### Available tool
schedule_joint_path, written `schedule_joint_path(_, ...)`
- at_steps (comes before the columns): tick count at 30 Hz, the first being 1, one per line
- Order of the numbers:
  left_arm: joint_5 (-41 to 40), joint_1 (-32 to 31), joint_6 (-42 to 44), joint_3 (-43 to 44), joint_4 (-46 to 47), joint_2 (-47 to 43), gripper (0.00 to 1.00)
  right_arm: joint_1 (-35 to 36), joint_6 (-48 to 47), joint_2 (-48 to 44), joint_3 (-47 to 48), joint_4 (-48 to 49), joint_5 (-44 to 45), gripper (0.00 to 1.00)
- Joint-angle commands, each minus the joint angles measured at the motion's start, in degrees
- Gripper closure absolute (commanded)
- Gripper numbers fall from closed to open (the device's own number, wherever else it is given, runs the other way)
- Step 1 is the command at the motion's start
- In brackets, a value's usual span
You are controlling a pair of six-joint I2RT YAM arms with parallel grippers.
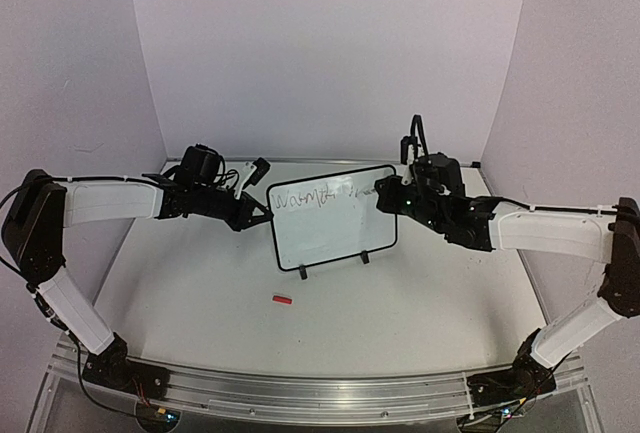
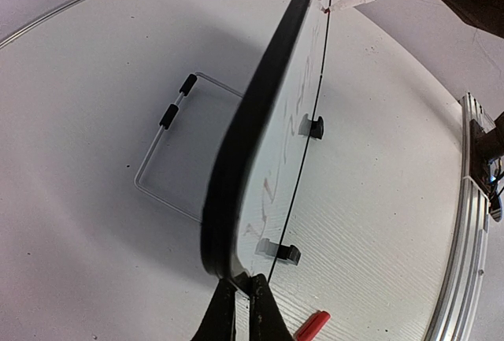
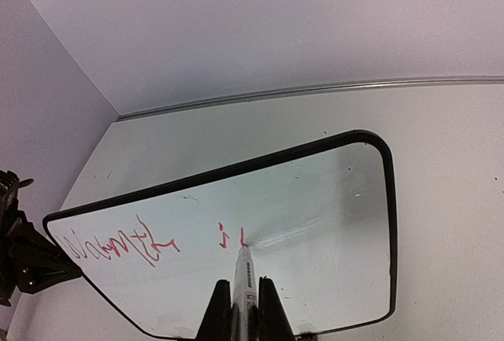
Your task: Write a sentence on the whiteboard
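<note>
The whiteboard (image 1: 335, 228) stands upright on two black clip feet mid-table. In the left wrist view the whiteboard (image 2: 276, 144) is seen nearly edge-on. My left gripper (image 1: 262, 215) is shut on its left edge, and both fingers of the left gripper (image 2: 242, 290) pinch the black frame. My right gripper (image 1: 380, 196) is shut on a white marker (image 3: 244, 270). The marker tip touches the whiteboard (image 3: 331, 199) beside fresh red strokes. The sentence (image 3: 118, 246) is a red scrawl along the upper part of the board, and the sentence (image 1: 305, 196) reads dark from above.
A red marker cap (image 1: 282, 300) lies on the table in front of the board, and this cap (image 2: 313, 327) also shows near my left fingers. A thin wire stand (image 2: 161, 160) lies flat behind the board. A metal rail (image 1: 320, 393) runs along the near edge.
</note>
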Motion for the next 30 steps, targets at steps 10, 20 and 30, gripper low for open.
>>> schedule_joint_path(10,-4.1,0.0,2.8,1.2,-3.1,1.8,1.00,-0.3,-1.3,-3.0,1.8,2.8,3.2,1.00)
schedule_joint_path(20,-4.1,0.0,2.7,1.3,-3.0,2.0,1.00,-0.3,-1.6,-3.5,1.4,3.7,4.4,1.00)
schedule_joint_path(30,-4.1,0.0,2.8,1.2,-3.2,1.6,1.00,-0.3,-0.6,-2.1,0.8,2.5,4.9,1.00)
